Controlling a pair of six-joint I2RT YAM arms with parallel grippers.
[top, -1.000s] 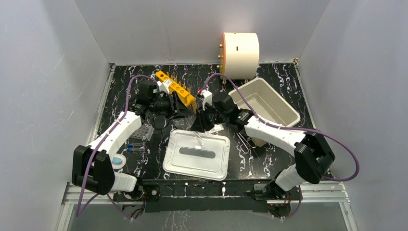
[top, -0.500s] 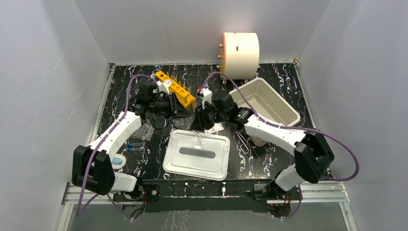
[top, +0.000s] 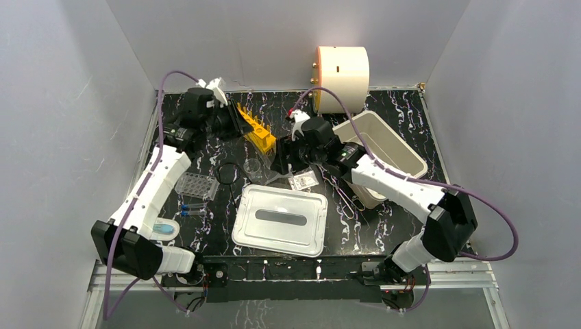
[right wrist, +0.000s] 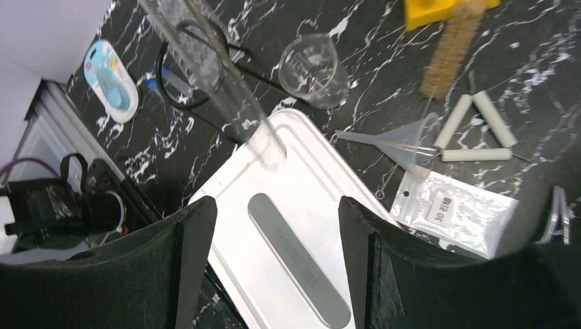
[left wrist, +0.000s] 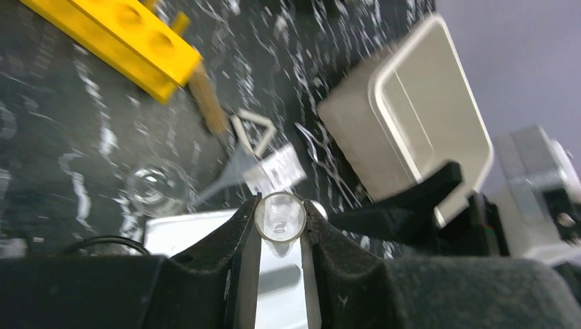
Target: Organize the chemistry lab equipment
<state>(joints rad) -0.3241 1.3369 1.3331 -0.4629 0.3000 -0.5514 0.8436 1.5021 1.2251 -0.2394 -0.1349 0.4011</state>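
My left gripper (top: 238, 122) (left wrist: 279, 214) is raised at the back left, beside the orange tube rack (top: 256, 131) (left wrist: 116, 35), and is shut on a clear glass tube (left wrist: 279, 219) seen end-on; the same tube (right wrist: 212, 82) crosses the right wrist view. My right gripper (top: 283, 162) (right wrist: 274, 226) hangs open and empty over the flat lid (top: 281, 219) (right wrist: 301, 233). Beneath lie the tiny beaker (top: 254, 165) (right wrist: 315, 68), funnel (right wrist: 404, 140), white triangle (right wrist: 473, 130) and a brush (right wrist: 449, 55). The well plate (top: 194, 185), blue-capped vials (top: 192, 208) and wire tongs (top: 346, 202) lie further out.
The white tub (top: 384, 154) stands at the right, next to my right arm. A cream drum (top: 341, 68) sits against the back wall. A small labelled bag (top: 303, 180) and a black ring (top: 226, 171) lie mid-table, and a blue-white oval item (top: 164, 228) near my left base.
Both grippers were together at the table's middle. My left arm has lifted and swung back-left with the tube in it, and my right gripper has opened and stayed near the lid.
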